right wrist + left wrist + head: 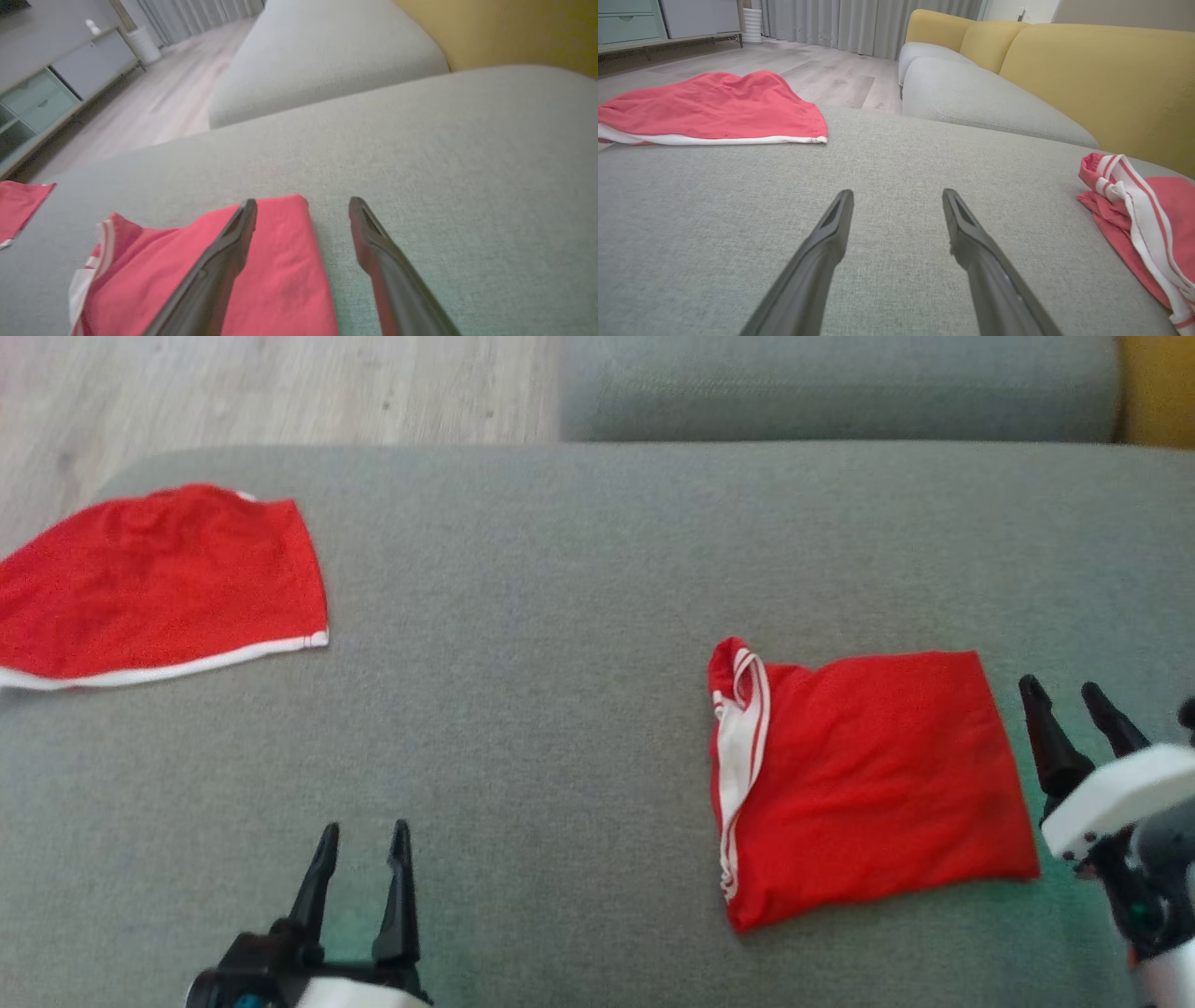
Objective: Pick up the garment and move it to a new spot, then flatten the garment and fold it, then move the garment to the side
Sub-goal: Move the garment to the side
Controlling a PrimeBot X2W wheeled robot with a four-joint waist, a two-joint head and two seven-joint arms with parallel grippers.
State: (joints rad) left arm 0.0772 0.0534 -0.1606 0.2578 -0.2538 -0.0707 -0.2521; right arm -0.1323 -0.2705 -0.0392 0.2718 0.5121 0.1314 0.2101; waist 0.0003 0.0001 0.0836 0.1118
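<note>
Lying folded at four o'clock on the grey cushion [560, 616], red garment [868, 784] with white trim, right gripper [1059, 685] spread wide and empty just beside its three o'clock edge, left gripper [365, 825] likewise released at seven o'clock, second red cloth [159, 583] at ten o'clock

Looking down from my head, a broad grey fabric seat [597, 569] spreads before me from edge to edge. At 11 o'clock, beyond its rounded corner, lies pale wood-plank floor [233, 392]. At 12 to 1 o'clock a second grey cushion [840, 387] butts against the seat. From my left wrist, mustard-yellow backrests [1097, 79] rise at 2 o'clock and grey curtains [859, 23] hang at 12 o'clock. A white ribbed cylinder [751, 25] stands just beside the curtains, and a low cabinet [630, 23] with pale green drawers sits at 10 o'clock. The light is soft and even.
</note>
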